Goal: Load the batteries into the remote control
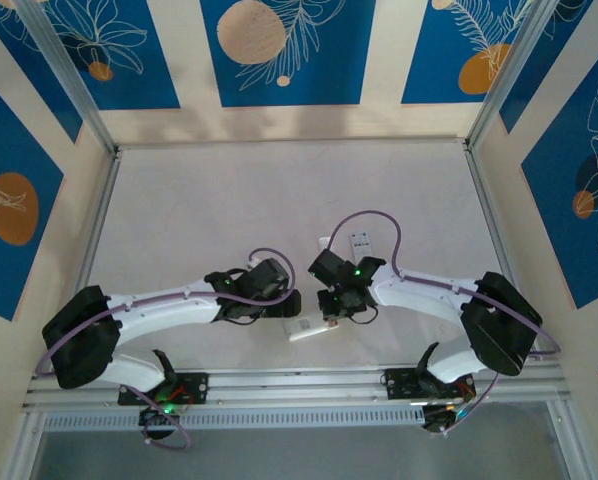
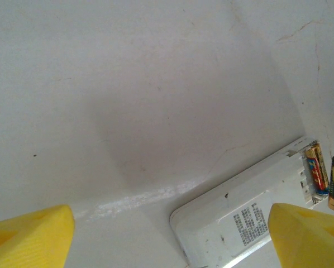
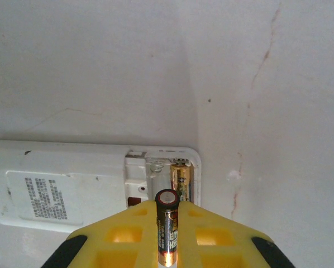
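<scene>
Right claw (image 3: 167, 210) clenched on a battery (image 3: 167, 230), long axis parallel to the seated battery (image 3: 181, 181), tip just short of the remote control (image 3: 72, 184)'s empty slot (image 3: 156, 172) (left claw (image 2: 167, 237) released, farther off).

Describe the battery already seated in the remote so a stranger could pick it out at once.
On the white table, a white remote lies back-up by the right gripper, its battery bay open at one end. A gold-and-black battery sits in the bay's outermost slot. Unlike the other battery, pinched between the gripper's yellow fingers, it lies seated beside an empty slot.
</scene>
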You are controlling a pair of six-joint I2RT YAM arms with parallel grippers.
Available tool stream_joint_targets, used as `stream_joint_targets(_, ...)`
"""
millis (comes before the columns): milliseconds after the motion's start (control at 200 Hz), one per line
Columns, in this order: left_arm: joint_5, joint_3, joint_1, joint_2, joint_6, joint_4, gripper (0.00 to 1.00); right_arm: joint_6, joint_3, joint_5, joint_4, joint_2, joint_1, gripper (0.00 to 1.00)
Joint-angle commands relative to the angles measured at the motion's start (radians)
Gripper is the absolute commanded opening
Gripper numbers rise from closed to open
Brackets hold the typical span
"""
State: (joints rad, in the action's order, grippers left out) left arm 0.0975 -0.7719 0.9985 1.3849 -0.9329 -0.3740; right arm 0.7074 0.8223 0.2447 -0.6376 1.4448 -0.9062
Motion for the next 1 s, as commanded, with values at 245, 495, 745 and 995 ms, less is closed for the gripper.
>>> stream_joint_targets(245,0.002,0.025,-0.006,0.011,-0.01,0.007,0.9,-0.005,0.018,-0.033,0.0,0.03,-0.012,0.26)
stream_joint_targets(495,-0.087,0.041,0.0,0.027,-0.009,0.047,0.87,0.032,0.013,-0.036,-0.046,-0.061,-0.01,0.29)
stream_joint_targets(745,-0.189,0.068,0.043,0.051,-0.046,0.143,0.8,0.073,-0.077,-0.089,-0.027,-0.149,-0.037,0.26)
stream_joint_targets(995,-0.203,0.054,0.044,0.117,-0.052,0.144,0.7,0.06,-0.072,-0.067,-0.001,-0.075,-0.054,0.25)
